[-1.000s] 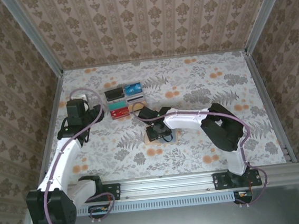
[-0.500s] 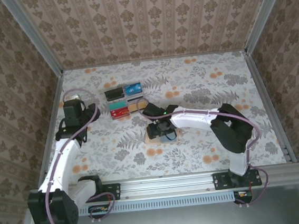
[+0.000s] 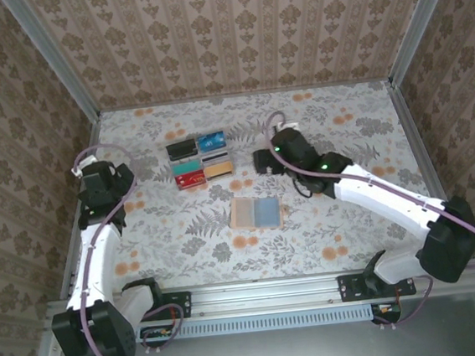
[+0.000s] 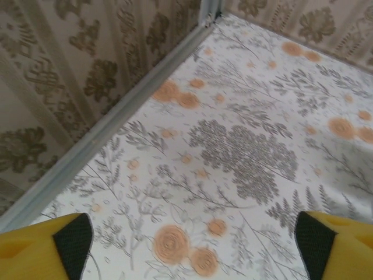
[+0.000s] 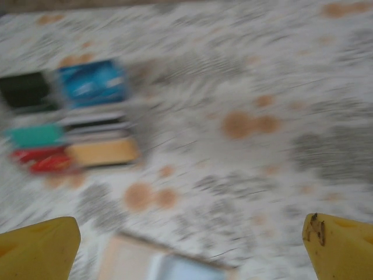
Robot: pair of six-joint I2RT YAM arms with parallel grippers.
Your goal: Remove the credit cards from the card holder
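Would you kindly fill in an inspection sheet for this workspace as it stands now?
Surface: floral-patterned table, flat, no spills seen.
Job's things: credit cards grouped in a block on the table; card holder lies open and flat nearer the arms, apart from them.
Clutter: nothing seen.
Grippers: left gripper open, nothing between its fingers, near the left wall; right gripper open, nothing held, beyond the card holder.
Cables: a purple cable runs along each arm, away from the cards.
Surroundings: patterned walls on three sides; metal rail at the near edge.
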